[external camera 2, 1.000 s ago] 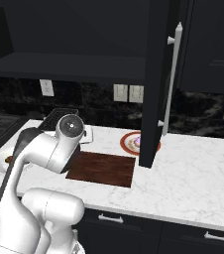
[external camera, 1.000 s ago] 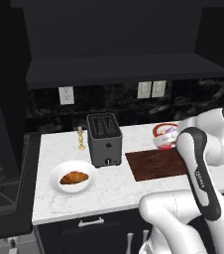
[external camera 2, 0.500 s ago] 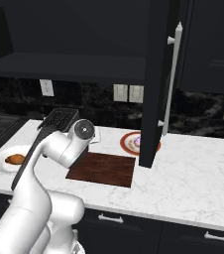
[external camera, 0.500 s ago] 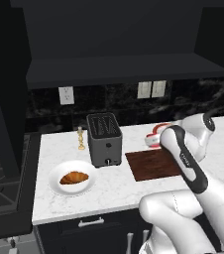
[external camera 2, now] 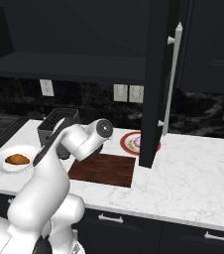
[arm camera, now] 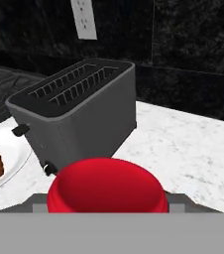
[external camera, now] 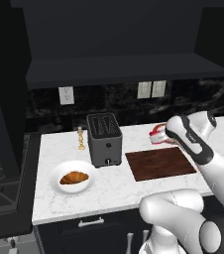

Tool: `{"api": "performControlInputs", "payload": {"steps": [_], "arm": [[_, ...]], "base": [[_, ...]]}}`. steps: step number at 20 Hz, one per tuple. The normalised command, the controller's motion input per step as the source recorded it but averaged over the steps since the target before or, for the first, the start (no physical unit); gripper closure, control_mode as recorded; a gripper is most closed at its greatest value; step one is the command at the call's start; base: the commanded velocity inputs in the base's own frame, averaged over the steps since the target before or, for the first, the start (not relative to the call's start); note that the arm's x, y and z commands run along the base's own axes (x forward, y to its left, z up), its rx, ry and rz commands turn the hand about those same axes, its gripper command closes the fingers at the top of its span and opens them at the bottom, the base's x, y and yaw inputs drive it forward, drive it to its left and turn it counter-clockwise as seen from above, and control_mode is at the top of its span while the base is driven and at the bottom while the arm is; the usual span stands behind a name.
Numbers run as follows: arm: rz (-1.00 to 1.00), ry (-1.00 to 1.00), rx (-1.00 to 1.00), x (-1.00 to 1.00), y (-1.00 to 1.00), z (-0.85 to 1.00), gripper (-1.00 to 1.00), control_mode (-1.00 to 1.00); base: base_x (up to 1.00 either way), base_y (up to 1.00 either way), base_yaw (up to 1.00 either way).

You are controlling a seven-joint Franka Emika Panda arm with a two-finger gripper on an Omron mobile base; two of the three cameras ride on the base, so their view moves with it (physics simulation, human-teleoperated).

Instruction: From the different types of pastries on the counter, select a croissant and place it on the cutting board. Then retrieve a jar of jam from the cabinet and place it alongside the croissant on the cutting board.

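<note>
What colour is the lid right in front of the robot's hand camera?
Bright red; the jar lid shows best in the hand view, in front of the toaster.

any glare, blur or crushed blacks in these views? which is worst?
Left base view: upper cabinet is near-black, detail crushed; counter evenly lit, no glare. Right base view: same dark shelf, only the silver door handle reads clearly. Hand view: sharp toaster, but the red jar lid crowds the lower frame.
</note>
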Motion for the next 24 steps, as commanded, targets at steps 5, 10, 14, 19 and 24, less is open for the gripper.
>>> {"api": "performControlInputs", "payload": {"steps": [5,10,14,19,24], "arm": [[0.23,-0.31,0.0,-0.07,-0.34,-0.33,1.0,-1.0],[0.19,-0.23,0.0,-0.21,-0.18,-0.13,1.0,-1.0],[0.2,-0.13,0.0,-0.29,-0.17,0.0,1.0,-1.0],[0.08,-0.03,0.0,-0.34,-0.03,0.01,1.0,-1.0],[0.11,0.0,0.0,-0.03,-0.14,0.0,1.0,-1.0]], "base": [[0.0,0.0,0.0],[0.0,0.0,0.0],[0.0,0.0,0.0],[0.0,0.0,0.0],[0.0,0.0,0.0]]}}
